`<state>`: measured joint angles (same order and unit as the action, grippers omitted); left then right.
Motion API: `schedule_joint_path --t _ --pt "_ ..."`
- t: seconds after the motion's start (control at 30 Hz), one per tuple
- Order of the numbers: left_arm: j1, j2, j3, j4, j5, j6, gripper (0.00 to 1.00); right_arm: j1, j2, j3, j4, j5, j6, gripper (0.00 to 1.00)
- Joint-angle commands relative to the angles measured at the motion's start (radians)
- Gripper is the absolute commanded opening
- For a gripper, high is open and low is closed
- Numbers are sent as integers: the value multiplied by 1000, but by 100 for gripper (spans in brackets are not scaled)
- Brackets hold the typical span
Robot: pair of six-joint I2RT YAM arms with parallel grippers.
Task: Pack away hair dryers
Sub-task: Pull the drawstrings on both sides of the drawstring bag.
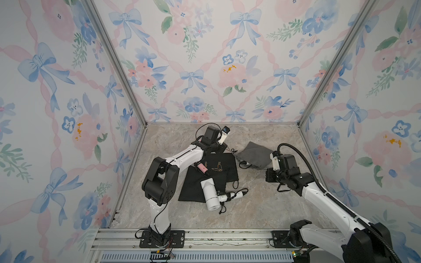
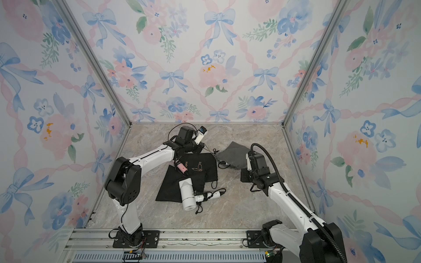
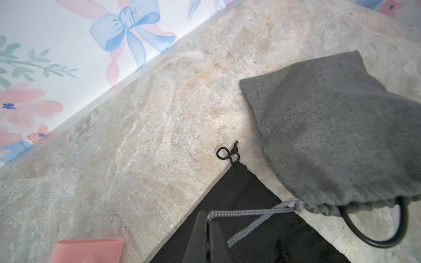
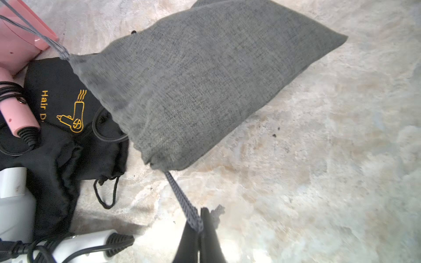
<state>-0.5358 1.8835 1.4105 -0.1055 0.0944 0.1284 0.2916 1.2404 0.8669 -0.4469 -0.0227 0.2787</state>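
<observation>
A bulging grey drawstring pouch (image 1: 252, 154) lies at the back right of the table. My left gripper (image 3: 206, 215) is shut on one grey drawstring (image 3: 250, 213) at the pouch mouth. At the other side of that mouth, my right gripper (image 4: 201, 213) is shut on the second grey drawstring (image 4: 182, 198). A black cord loop (image 3: 387, 236) sticks out of the mouth. One white hair dryer (image 1: 210, 195) lies on a black pouch (image 1: 196, 189) in the middle. A pink hair dryer (image 2: 182, 168) lies partly under my left arm.
A second black pouch with a yellow dryer print (image 4: 63, 109) lies beside the grey pouch (image 4: 205, 79), its black cord (image 4: 107, 193) loose on the marble-patterned table (image 1: 250, 209). Flowered walls close in the left, back and right sides.
</observation>
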Motion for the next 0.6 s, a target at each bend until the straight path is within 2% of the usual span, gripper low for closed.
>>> schedule_joint_path --t 0.0,0.07,0.3,0.5,0.57 --pt "15 -52 26 3 -43 -34 0 -42 -24 37 -100 -35 -18 0" --pt "21 -55 28 3 -53 -38 0 -48 -33 44 -112 -36 -19 0" --pt "60 -82 60 3 -94 -71 0 -114 -14 110 -153 101 -15 0" --pt "111 -117 111 4 -89 -101 0 -192 24 251 -152 239 -35 0" --pt "130 -121 127 3 -92 -106 0 -224 52 305 -159 251 -50 0"
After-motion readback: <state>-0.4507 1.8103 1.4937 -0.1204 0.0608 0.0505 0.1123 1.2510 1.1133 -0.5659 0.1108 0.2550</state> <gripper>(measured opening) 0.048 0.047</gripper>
